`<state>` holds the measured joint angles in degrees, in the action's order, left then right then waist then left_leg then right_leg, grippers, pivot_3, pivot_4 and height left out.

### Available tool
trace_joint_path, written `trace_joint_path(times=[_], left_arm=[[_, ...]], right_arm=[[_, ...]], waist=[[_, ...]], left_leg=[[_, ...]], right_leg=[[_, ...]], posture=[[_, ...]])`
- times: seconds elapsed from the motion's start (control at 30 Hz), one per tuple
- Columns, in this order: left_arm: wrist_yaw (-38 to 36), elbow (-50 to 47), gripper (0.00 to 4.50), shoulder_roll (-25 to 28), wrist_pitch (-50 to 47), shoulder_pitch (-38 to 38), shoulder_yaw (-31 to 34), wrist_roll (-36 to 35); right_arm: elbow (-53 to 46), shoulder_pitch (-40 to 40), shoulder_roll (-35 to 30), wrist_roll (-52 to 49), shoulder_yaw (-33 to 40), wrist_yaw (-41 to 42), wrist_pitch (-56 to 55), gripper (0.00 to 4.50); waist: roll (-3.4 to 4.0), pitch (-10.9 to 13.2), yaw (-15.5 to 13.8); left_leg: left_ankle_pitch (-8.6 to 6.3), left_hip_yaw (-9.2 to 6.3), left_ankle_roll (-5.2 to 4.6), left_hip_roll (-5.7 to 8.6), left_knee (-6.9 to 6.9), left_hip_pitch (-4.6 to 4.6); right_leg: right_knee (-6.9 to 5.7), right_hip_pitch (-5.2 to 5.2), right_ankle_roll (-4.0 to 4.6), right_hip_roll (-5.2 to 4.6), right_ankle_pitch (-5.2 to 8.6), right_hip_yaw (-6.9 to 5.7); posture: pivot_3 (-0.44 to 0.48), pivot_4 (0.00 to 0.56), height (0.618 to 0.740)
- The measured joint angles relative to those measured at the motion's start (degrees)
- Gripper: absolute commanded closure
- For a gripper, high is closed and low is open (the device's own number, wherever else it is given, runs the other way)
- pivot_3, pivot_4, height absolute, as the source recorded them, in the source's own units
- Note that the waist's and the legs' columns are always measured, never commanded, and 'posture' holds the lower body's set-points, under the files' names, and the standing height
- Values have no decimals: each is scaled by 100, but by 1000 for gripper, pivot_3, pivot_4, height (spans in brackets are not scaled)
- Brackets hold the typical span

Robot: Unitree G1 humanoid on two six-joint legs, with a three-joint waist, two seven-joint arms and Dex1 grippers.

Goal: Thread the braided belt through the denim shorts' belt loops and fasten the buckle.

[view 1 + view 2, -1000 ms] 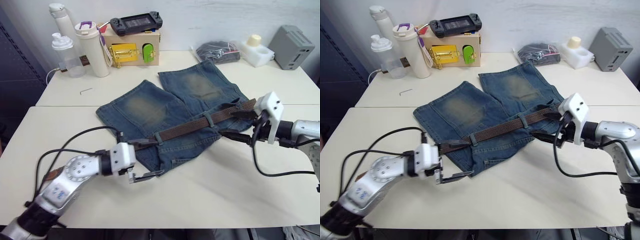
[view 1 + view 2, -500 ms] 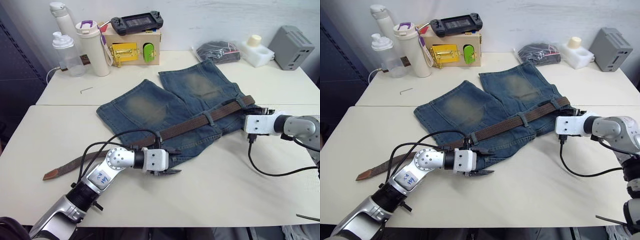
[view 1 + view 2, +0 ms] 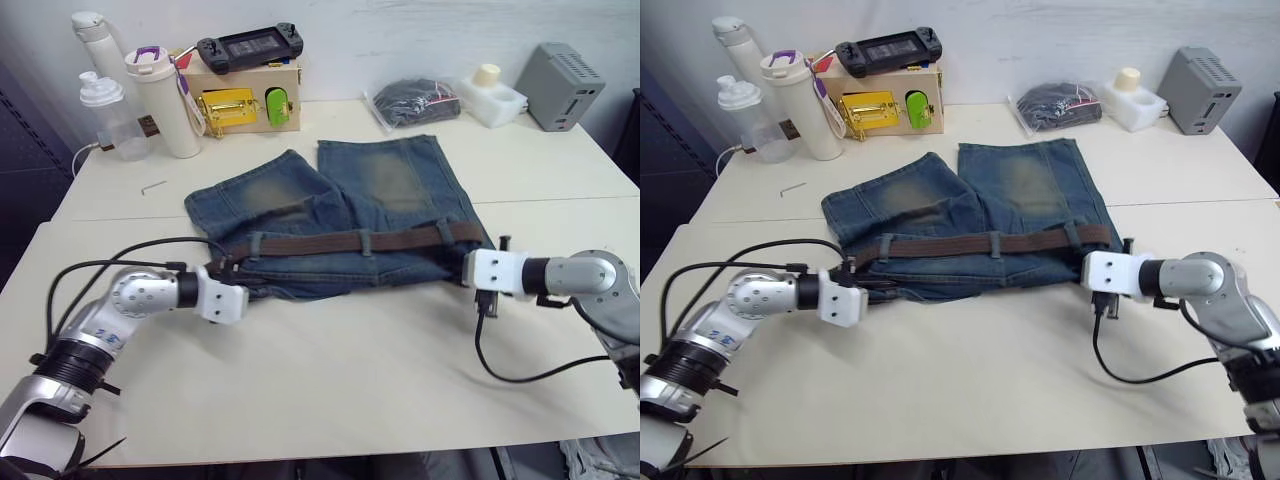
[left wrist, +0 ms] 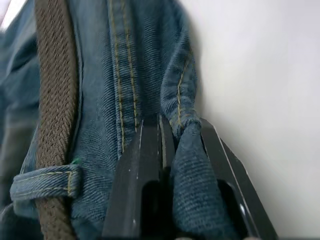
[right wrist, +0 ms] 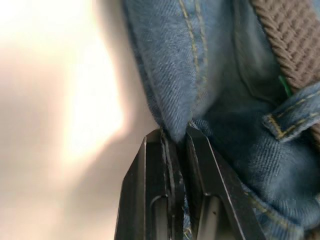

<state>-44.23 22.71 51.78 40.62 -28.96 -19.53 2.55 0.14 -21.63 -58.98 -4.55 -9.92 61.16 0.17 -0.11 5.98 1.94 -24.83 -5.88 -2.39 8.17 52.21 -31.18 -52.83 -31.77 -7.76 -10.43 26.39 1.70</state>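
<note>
The denim shorts (image 3: 340, 200) lie flat on the table, legs pointing away from me. The braided belt (image 3: 330, 243) runs straight across the waistband under belt loops (image 3: 366, 241). My left gripper (image 3: 243, 290) is shut on a fold of denim (image 4: 187, 150) at the waistband's left end, just beside the belt (image 4: 55, 100) and a loop (image 4: 45, 180). At the right end my right gripper (image 3: 463, 270) is shut on the denim edge (image 5: 170, 85), near another loop (image 5: 290, 117). I cannot make out the buckle.
At the back left stand bottles (image 3: 160, 100) and a wooden box (image 3: 240, 100) with a yellow latch and a game console on top. A black bag (image 3: 410, 98), a white block (image 3: 490, 95) and a grey box (image 3: 565, 85) sit at the back right. A small hex key (image 3: 152, 185) lies left.
Both grippers have gone from open to shut, each on an end of the shorts' waistband. The waistband and belt, slanted before, now lie straight across. The camera has also shifted.
</note>
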Motion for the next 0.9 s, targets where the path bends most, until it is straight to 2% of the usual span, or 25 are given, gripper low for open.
trace_joint_path(times=[0.1, 0.2, 0.4, 0.57, 0.63, 0.7, 0.8, 0.83, 0.87, 0.9], left_arm=[[129, 496, 3873, 42, 477, -55, 105, 118], [299, 794, 3873, 90, 688, -189, 135, 371], [347, 896, 3873, 33, 711, -142, 217, 392], [347, 882, 3873, -4, 700, -85, 277, 399], [347, 869, 3277, -19, 686, -56, 312, 391], [344, 780, 2480, -47, 557, 62, 493, 268], [302, 405, 1193, -12, 182, 314, 792, 39], [224, 200, 765, 38, -7, 454, 892, -111], [83, -67, 757, 123, -265, 633, 1009, -314], [-67, -347, 757, 211, -519, 813, 1103, -524]], right_arm=[[-1059, 272, -77, -350, 64, 101, 1213, 4478], [-1227, 164, 267, -289, 47, -203, 1680, 4478], [-772, -178, 519, 454, -261, -783, 1365, 4478], [-570, -215, 583, 562, -282, -900, 1087, 4478], [-584, -193, 584, 541, -273, -893, 1096, 4500], [-629, -112, 586, 354, -137, -828, 1257, 4500], [-641, -22, 586, -166, 279, -599, 1833, 3275], [-640, -32, 582, -386, 442, -490, 2057, 2744], [-643, -56, 554, -650, 638, -344, 2302, 2314], [-634, -123, 527, -900, 822, -222, 2538, 1699]], waist=[[-2, -1, -22], [-5, -3, -19], [-2, -6, -24], [-4, -7, -24], [-4, -8, -25], [-4, -8, -25], [-4, -8, -21], [-4, -8, -21], [-4, -8, -3], [-2, -7, 16]], left_leg=[[0, -2, 0, 0, 3, -1], [3, 1, 3, 0, 2, 0], [3, 3, 3, 2, 5, 1], [3, 3, 3, 3, 7, 1], [2, 2, 3, 3, 7, 2], [2, 0, 3, 3, 7, 1], [2, 0, 2, 5, 7, 0], [2, 0, 1, 5, 7, -1], [1, 0, 1, 5, 3, 0], [1, 0, 1, 5, -3, 0]], right_leg=[[14, 5, 0, 0, 0, -4], [28, 10, -1, 0, 1, -5], [18, 7, -1, 0, 0, -4], [12, 7, -1, 0, 0, -3], [8, 7, -1, 0, 0, -3], [5, 6, -1, 0, 0, -3], [7, 6, -1, 0, 0, -1], [7, 5, -1, 0, 0, -1], [8, 3, -1, 0, 0, -1], [14, 3, -1, -1, 0, 0]], posture=[[0, 150, 645], [0, 150, 645], [0, 150, 645], [0, 150, 645], [0, 150, 645], [0, 150, 645], [0, 150, 645], [0, 150, 645], [0, 150, 645], [0, 150, 645]])
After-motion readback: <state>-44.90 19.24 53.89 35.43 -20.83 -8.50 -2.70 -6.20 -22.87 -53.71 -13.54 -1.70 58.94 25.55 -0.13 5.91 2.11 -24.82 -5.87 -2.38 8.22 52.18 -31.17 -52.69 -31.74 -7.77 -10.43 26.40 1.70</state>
